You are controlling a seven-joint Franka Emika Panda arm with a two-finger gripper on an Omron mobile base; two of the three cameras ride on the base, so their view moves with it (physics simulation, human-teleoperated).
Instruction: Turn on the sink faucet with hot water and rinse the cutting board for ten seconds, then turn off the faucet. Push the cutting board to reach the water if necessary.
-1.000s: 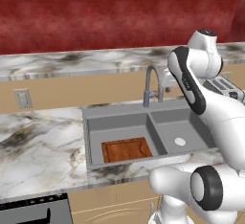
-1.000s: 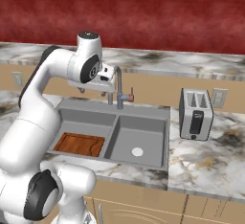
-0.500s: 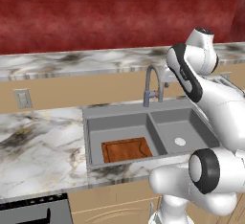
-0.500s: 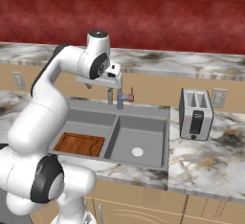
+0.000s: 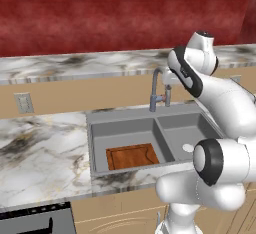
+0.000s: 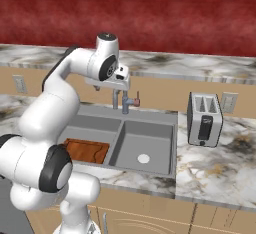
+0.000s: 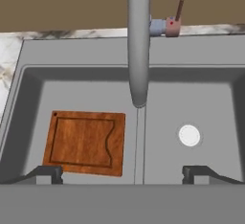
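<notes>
We are hovering pincer point(image 7: 122, 174), fingers spread wide, above sink faucet point(image 7: 139, 41) spout; cutting board point(image 7: 85, 142) lying flat in left basin of sink point(image 7: 86, 76), no water running.

Place: a home kitchen, rendered.
Counter point(image 5: 40, 143): marbled stone over tan cabinets.
Sink point(image 6: 150, 123): grey, two basins, set into the counter, with a faucet point(image 5: 156, 85) behind it.
Toaster point(image 6: 204, 119): beside the sink.
Board point(image 7: 85, 141): wooden, in the left basin.
Wall: dark red, with outlets point(image 5: 22, 103) on the tan panel below it.
</notes>
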